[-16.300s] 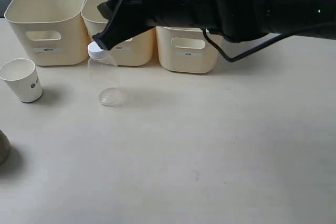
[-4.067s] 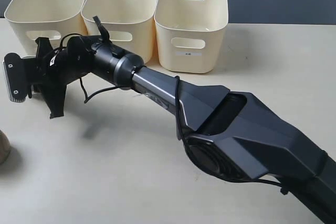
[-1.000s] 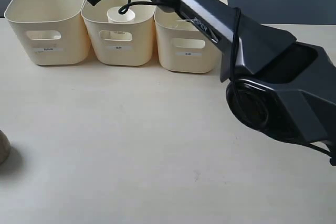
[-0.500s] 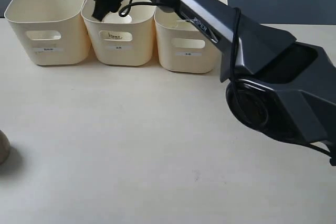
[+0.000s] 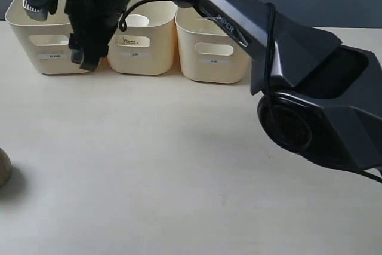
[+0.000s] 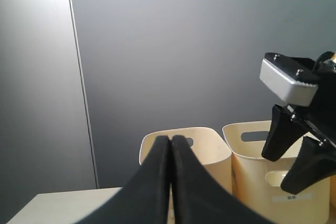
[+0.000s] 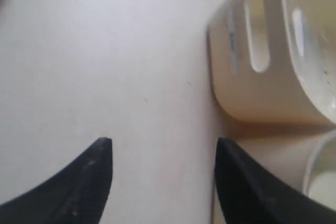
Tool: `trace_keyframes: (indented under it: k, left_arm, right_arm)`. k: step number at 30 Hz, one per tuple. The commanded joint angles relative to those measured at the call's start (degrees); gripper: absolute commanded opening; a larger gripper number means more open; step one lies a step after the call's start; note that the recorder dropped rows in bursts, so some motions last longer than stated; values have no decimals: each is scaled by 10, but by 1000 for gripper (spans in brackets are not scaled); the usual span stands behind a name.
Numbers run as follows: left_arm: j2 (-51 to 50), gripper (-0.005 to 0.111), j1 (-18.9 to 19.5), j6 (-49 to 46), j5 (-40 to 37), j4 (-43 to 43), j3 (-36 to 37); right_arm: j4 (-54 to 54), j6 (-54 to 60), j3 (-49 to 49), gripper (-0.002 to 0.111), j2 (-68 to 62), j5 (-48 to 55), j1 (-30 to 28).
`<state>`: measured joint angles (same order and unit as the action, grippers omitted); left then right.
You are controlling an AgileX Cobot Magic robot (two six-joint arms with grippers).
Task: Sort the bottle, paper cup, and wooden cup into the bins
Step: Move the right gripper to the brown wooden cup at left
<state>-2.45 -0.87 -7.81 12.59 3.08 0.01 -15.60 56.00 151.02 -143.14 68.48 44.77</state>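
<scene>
Paper cup (image 5: 136,21) inside the middle bin (image 5: 156,58)

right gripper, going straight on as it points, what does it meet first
Probably the bare beige tabletop, close beside a cream plastic bin; the open right gripper points down there.

the left bin (image 5: 30,58), middle bin (image 5: 146,58) and right bin (image 5: 203,71) are alike cream tubs with rounded corners, standing upright side by side in a row at the back of the tabletop (image 5: 179,165), each with an oval handle cutout and a small white label in front. the white paper cup (image 5: 136,21) stands inside the middle bin, its mouth facing up. the grey-brown, rounded wooden cup (image 5: 3,168) sits on the tabletop well apart from the bins, cut off by the view's left edge.
</scene>
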Motion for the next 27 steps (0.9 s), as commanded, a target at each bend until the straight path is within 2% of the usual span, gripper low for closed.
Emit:
trace_keyframes:
  k: [1,11,16,22,27]
  left_arm:
    - [4,0,-4,0,2,4,0]
    - [4,0,-4,-3,63,-4,0]
    - [4,0,-4,-3,87,-4,0]
    - [4,0,-4,-3,104,-4,0]
    - [4,0,-4,-3,124,-4,0]
  right_arm:
    - [-109,60,0,55,14,15,4]
    - [-96,134,0,55,-12,15,66]
    - [-74,136,-1,55,-33,15,86]
    - [-75,165,-13,42,-54,15,92]
    - [-87,181,-13,47,-66,15,95]
